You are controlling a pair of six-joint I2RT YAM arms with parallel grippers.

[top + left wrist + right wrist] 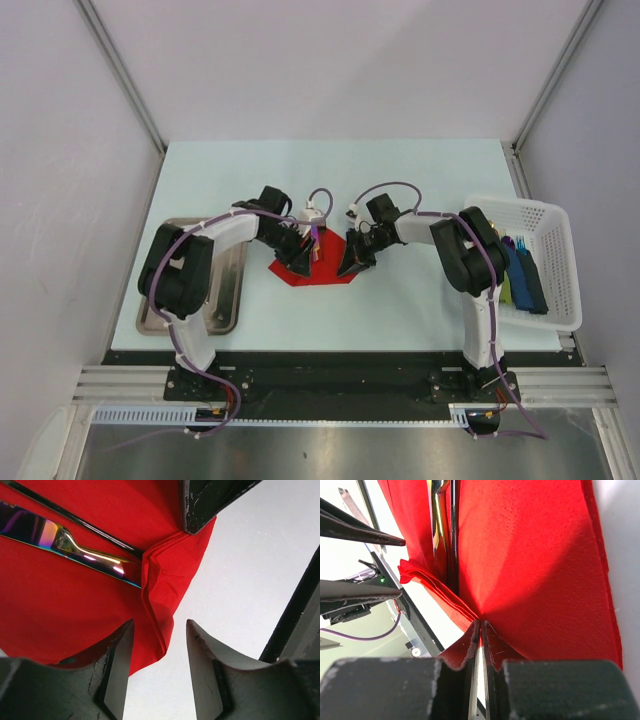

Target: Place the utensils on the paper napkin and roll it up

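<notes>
Far left: a shallow metal tray (225, 290) sits on the pale table (420, 180). Left gripper (160, 630): jaws stand half apart astride the doubled napkin edge, gripping nothing. Centre: the paper napkin (325, 275), thin, bright red and finely dimpled, lies between both grippers. The utensils (95, 560), slim, glossy iridescent metal, lie on it, their long axis running toward the fold, ends tucked beneath. Right gripper (481, 630): nearly closed, pinching a raised napkin pleat. Far right: a white mesh basket (545, 225) holds blue and green rolls (525, 280).
</notes>
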